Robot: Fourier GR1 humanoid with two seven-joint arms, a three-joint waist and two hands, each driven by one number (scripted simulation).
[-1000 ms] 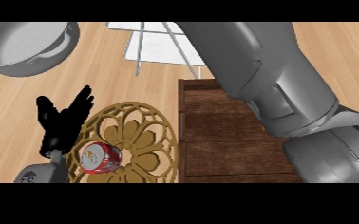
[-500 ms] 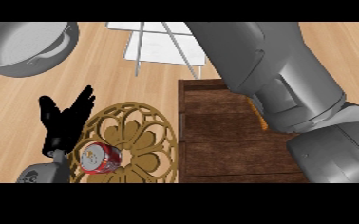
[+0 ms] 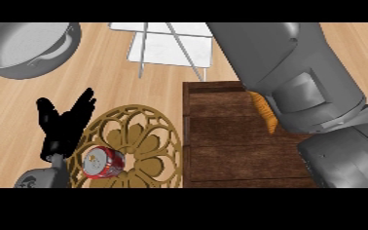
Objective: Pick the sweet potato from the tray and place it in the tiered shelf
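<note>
Over the brown wooden tray, an orange sliver of the sweet potato [image 3: 264, 111] shows at the edge of my right forearm [image 3: 295, 78]. The big grey forearm hides the rest of the sweet potato and all of my right hand. The golden openwork tray [image 3: 140, 143] lies left of the wooden tray and holds a red can [image 3: 102, 162]. My left hand [image 3: 63, 124] rests open at the lower left, fingers up, beside the golden tray's left rim.
A grey pot [image 3: 32, 48] sits at the upper left. The white wire-framed tiered shelf stands on the wooden counter behind the wooden tray.
My right forearm has shifted to the right over the wooden tray, uncovering the orange sliver of sweet potato. The left hand and the can have not moved.
</note>
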